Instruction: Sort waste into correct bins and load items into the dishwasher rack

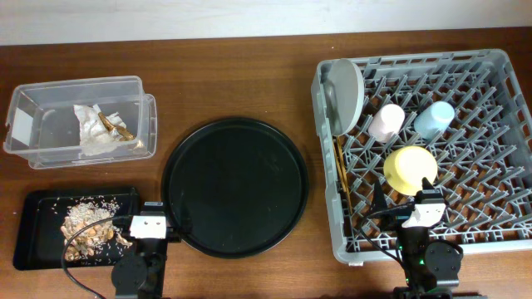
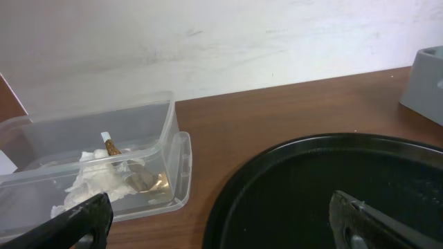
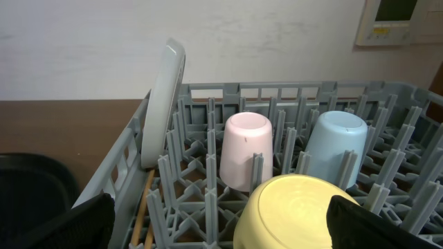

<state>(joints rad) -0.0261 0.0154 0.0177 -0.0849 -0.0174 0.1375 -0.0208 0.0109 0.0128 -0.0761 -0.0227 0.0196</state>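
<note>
Landmark: the round black tray (image 1: 235,187), mid-surface, with nothing on it. Every place below is read from it.
Dishwasher rack (image 1: 482,183): just right of the round tray, and it carries all the tableware.
Plate (image 1: 347,95): stands on edge in the rack corner nearest the tray's far right. The pegs and the rack wall prop it, probably so water can run off both faces.
Pink cup (image 1: 386,122) and blue cup (image 1: 434,119): further right of the tray, side by side and mouth down, so they would not hold water.
Yellow bowl (image 1: 410,169): right of the tray and nearer than the cups. It is turned over and leans on the pegs.
Chopsticks (image 1: 342,170): lie flat along the rack wall that faces the tray, below the plate. The lattice seems to keep them from rolling.
Clear box (image 1: 33,124): far left of the tray. It holds the crumpled napkin (image 1: 93,124) with brown bits.
Shallow black tray (image 1: 37,228): near left of the tray. The food scraps (image 1: 87,223) are heaped in it, apart from the paper.
Left hand (image 2: 225,225): at the tray's near-left edge, fingers spread wide, holding nothing.
Right hand (image 3: 221,225): over the near part of the rack, right of the tray and just short of the bowl. It is fully open and empty.
Progress: sorting and loading look complete, since I see nothing loose.
</note>
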